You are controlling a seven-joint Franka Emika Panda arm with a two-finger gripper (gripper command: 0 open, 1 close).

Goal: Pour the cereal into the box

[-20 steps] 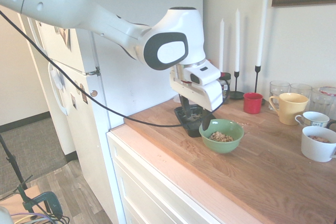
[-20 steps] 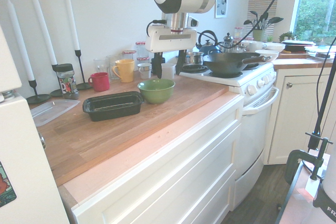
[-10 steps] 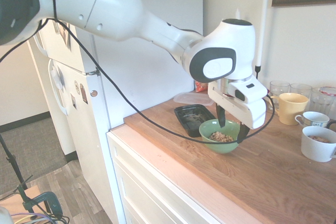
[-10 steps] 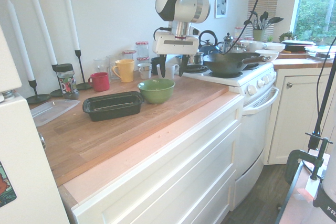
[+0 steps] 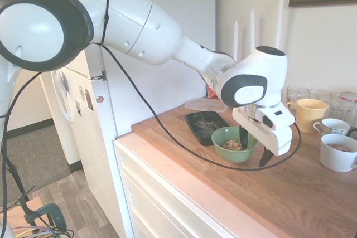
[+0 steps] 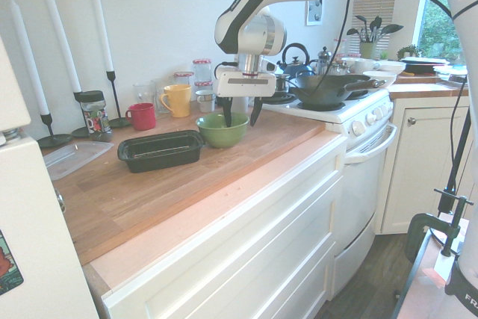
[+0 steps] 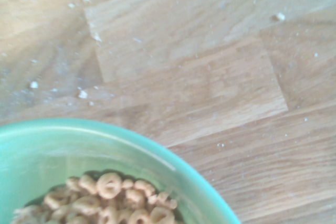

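End effector (image 6: 239, 116) has dropped, open, astride green bowl (image 6: 222, 131) rim.

Wooden countertop (image 6: 224, 162), green bowl (image 6: 222, 130), black box (image 6: 160, 150), mugs, candlesticks, perhaps crumbs.

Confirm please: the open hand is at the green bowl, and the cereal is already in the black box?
Not quite. The cereal is in the green bowl, not the black box, as the first exterior view shows. The rest is right: the open hand is at the bowl.

tan cereal (image 5: 234, 145) heaped in green bowl (image 5: 223, 137), black box (image 5: 205, 125) alongside
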